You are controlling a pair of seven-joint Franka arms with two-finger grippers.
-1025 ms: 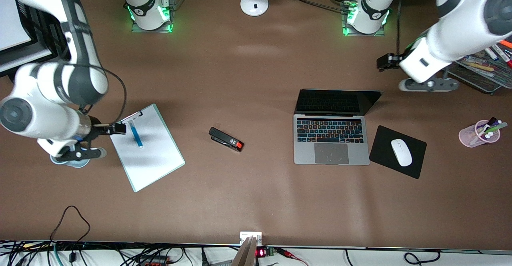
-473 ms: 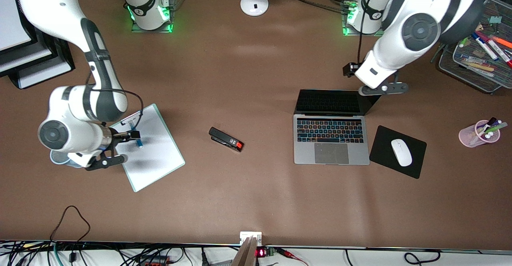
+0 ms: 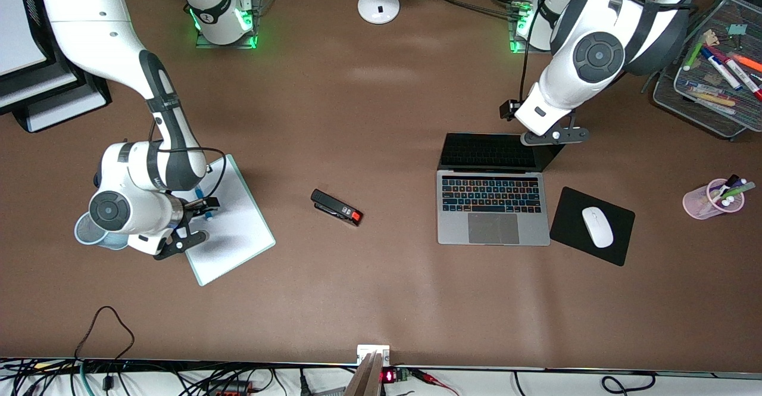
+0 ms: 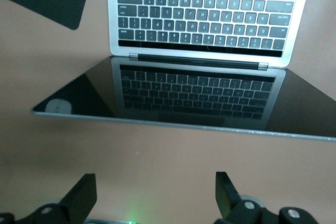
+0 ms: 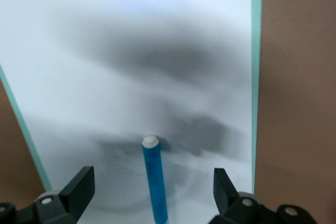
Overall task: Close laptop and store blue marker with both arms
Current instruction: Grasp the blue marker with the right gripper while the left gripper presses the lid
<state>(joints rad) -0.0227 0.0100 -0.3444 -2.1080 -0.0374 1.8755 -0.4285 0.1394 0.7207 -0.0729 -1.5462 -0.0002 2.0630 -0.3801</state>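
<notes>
With neither job done, I hold the right end effector (image 5: 152, 195) spread wide over the bright-blue marker (image 5: 154, 179) on the white clipboard (image 3: 229, 223) mid-left, the left end effector (image 4: 156, 198) equally wide above the open silver-grey laptop's (image 3: 493, 205) lid, centre-right.

Even, fairly bright overhead light falls on the brown worktop (image 3: 369, 116), with pale glare patches at upper centre of the front view. Green lamps glow at both arm bases along the top edge. In the right wrist view, soft dark shadows smear across the white clipboard with pale-green edge (image 5: 131, 51), possibly blurred by motion. In the left wrist view, the slim silver-grey laptop (image 4: 210, 19) mirrors its keys in its glossy black screen.
</notes>
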